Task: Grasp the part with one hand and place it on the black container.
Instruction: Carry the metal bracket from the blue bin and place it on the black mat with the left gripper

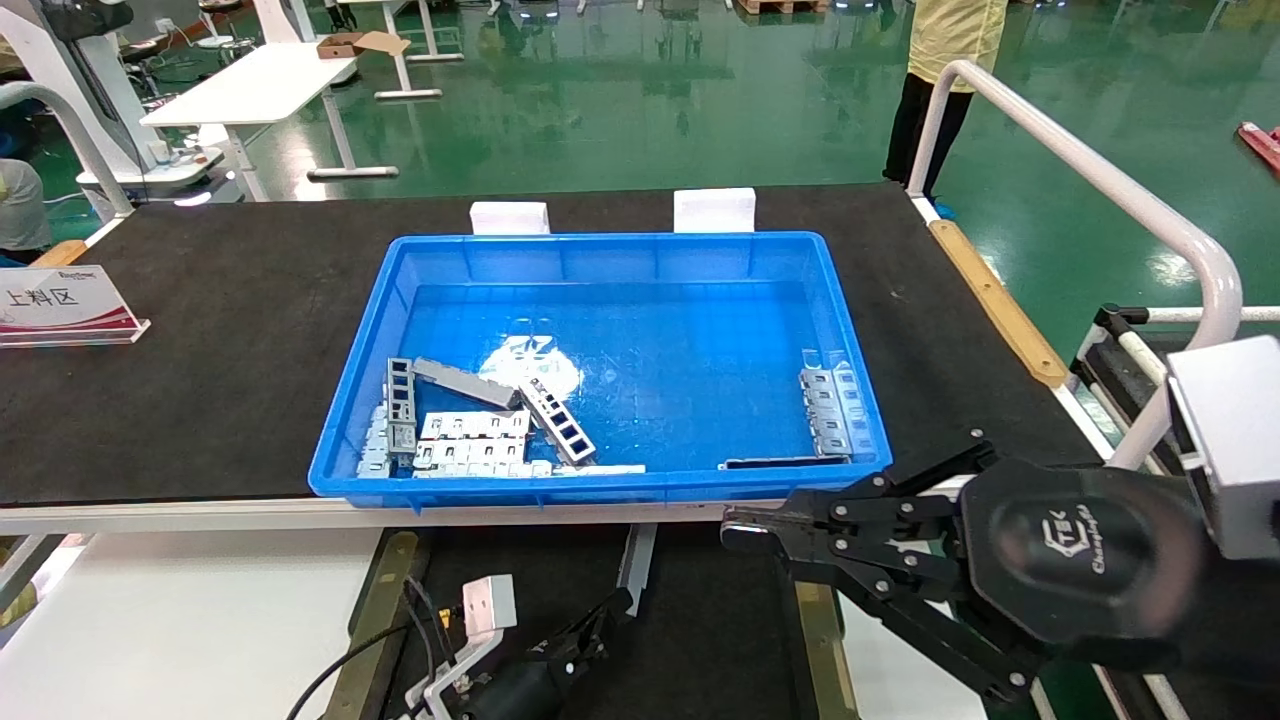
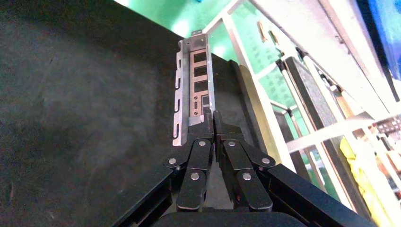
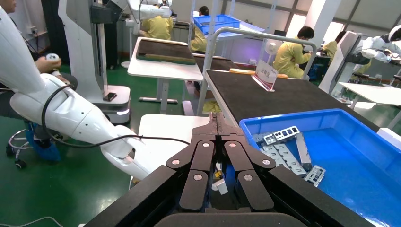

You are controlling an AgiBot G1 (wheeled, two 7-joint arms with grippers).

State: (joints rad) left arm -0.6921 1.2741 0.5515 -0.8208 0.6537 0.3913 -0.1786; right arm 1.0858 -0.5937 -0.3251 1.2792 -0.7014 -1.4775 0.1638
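My left gripper (image 2: 213, 118) is shut on the near end of the part (image 2: 194, 90), a long silver channel bar with rectangular cutouts and a slotted side wall. The part reaches out over the black container (image 2: 85, 123), beside its tan strip (image 2: 255, 109). I cannot tell whether it touches the surface. In the head view the left gripper (image 1: 612, 604) is low at the bottom, with the part (image 1: 637, 560) pointing toward the table edge over the black container (image 1: 710, 620). My right gripper (image 1: 742, 530) is shut and empty, in front of the bin's near right corner.
The blue bin (image 1: 620, 245) on the black table mat holds several silver brackets and plates (image 1: 470, 440), a grey bar (image 1: 462, 382) and more brackets (image 1: 828, 410) at its right wall. A sign (image 1: 60, 305) stands at the left. A white rail (image 1: 1100, 185) runs along the right.
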